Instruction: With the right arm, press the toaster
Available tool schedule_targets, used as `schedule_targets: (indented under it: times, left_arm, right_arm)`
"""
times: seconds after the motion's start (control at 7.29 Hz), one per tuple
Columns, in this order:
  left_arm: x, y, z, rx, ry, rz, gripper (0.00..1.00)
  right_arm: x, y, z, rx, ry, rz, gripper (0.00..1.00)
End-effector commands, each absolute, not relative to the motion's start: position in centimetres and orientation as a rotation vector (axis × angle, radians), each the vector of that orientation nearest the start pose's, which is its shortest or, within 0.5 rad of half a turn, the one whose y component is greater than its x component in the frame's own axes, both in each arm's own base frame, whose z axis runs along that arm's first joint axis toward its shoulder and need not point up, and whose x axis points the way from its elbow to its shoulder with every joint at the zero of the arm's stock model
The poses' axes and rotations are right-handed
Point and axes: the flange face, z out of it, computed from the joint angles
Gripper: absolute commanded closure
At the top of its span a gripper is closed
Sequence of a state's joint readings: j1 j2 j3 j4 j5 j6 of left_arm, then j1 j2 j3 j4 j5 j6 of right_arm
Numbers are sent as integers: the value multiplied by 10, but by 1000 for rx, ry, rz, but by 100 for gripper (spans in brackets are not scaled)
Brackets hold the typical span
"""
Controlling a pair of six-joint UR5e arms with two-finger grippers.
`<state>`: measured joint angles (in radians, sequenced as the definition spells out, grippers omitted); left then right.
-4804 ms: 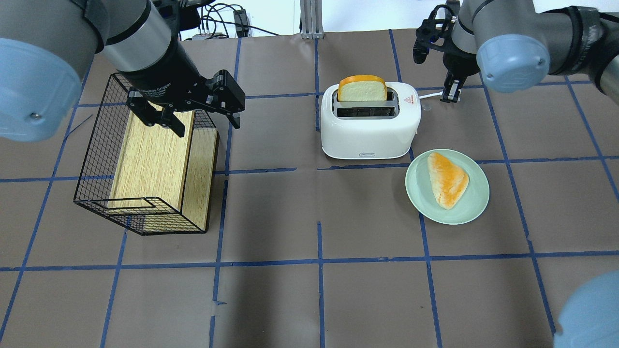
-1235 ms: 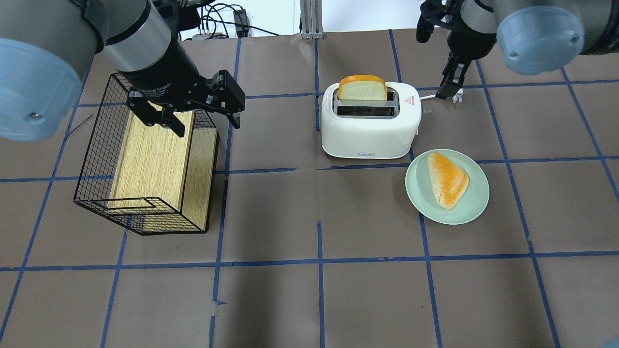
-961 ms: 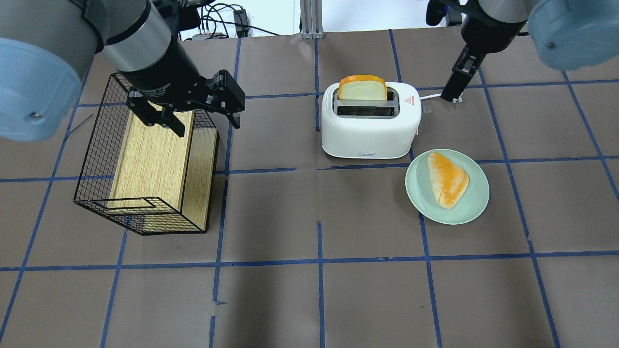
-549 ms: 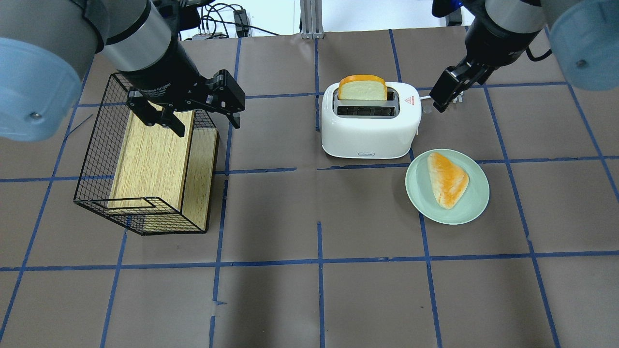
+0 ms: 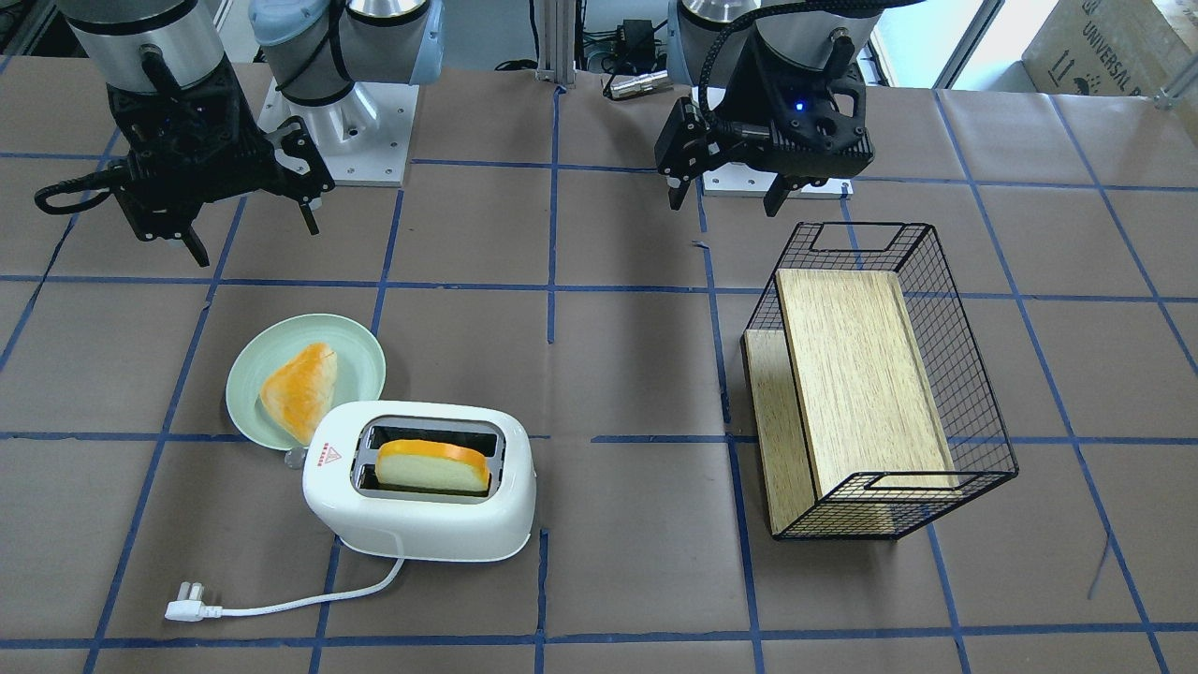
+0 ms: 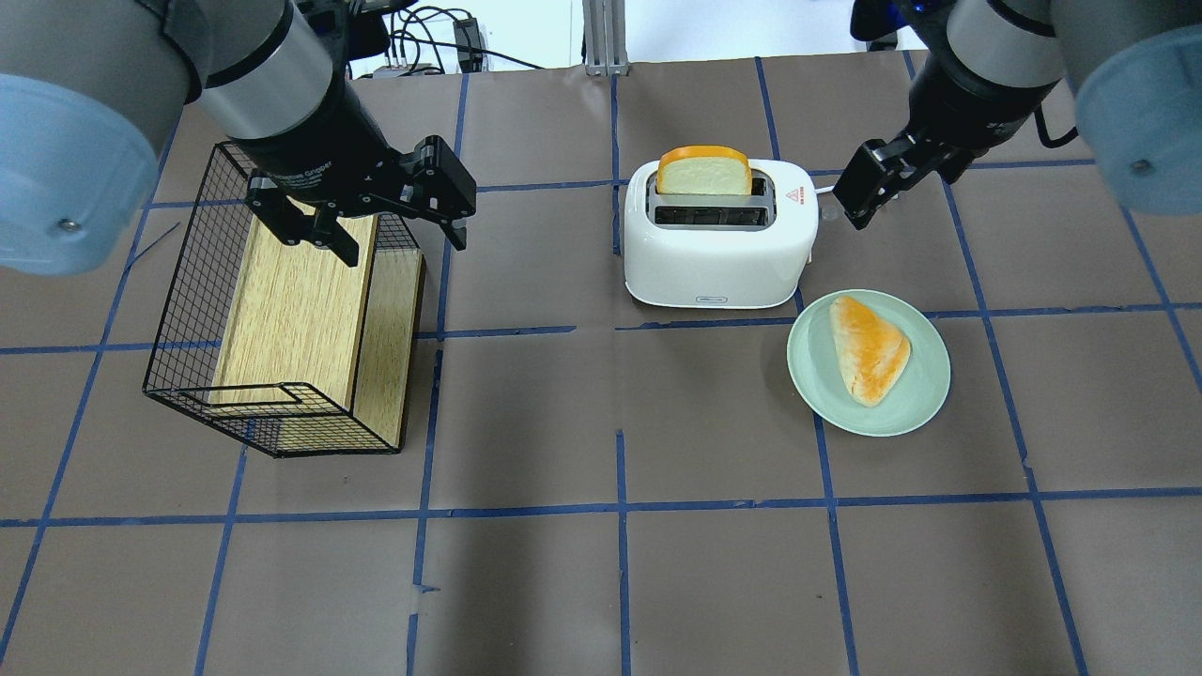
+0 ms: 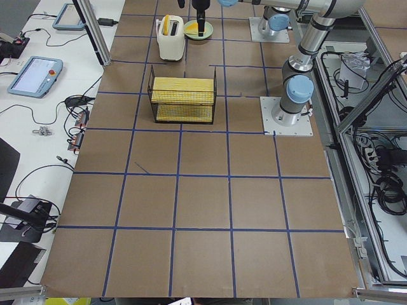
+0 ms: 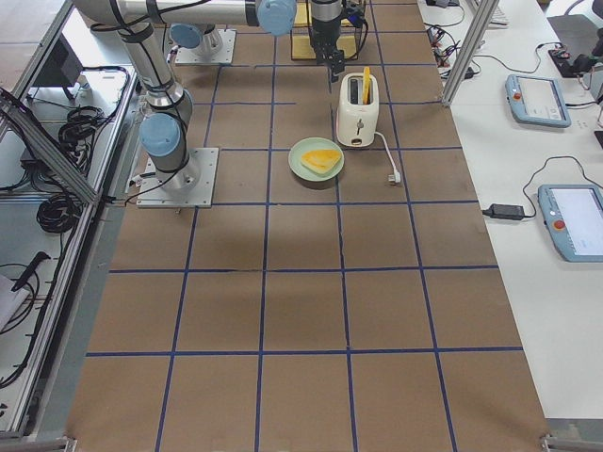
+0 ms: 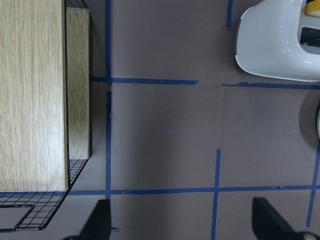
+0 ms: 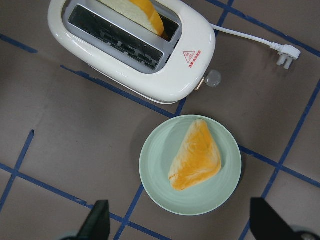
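Overhead and front-facing views look down from opposite sides, sharing the toaster (image 6: 718, 253).

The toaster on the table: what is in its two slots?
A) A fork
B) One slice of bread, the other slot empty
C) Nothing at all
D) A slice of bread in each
B: in the overhead view, one slice of bread sticks up from the far slot of the toaster, while the near slot is empty.

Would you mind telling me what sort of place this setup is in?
Probably a robotics lab workcell: left arm and right arm bolted to a tape-gridded table, a teach pendant on the side bench.
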<state>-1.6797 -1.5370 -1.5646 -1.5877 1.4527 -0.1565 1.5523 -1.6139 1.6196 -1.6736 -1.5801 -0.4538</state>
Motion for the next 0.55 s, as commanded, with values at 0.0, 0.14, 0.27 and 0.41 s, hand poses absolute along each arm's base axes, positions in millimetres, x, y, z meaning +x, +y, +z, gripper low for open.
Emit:
schedule_targets:
  times: [0.0, 0.14, 0.27, 0.41]
  left_arm:
    - [-196, -461, 506, -75, 3261, -12, 0]
    - [-196, -461, 506, -75, 3261, -12, 0]
    - [-196, -461, 506, -75, 3261, -12, 0]
    - [-196, -461, 506, -75, 3261, -12, 0]
  right_arm:
    - [123, -480, 498, -505, 3139, -142, 0]
    - [123, -476, 501, -415, 3150, -131, 0]
    - [123, -473, 503, -313, 3153, -129, 0]
    - [124, -471, 504, -247, 3153, -131, 0]
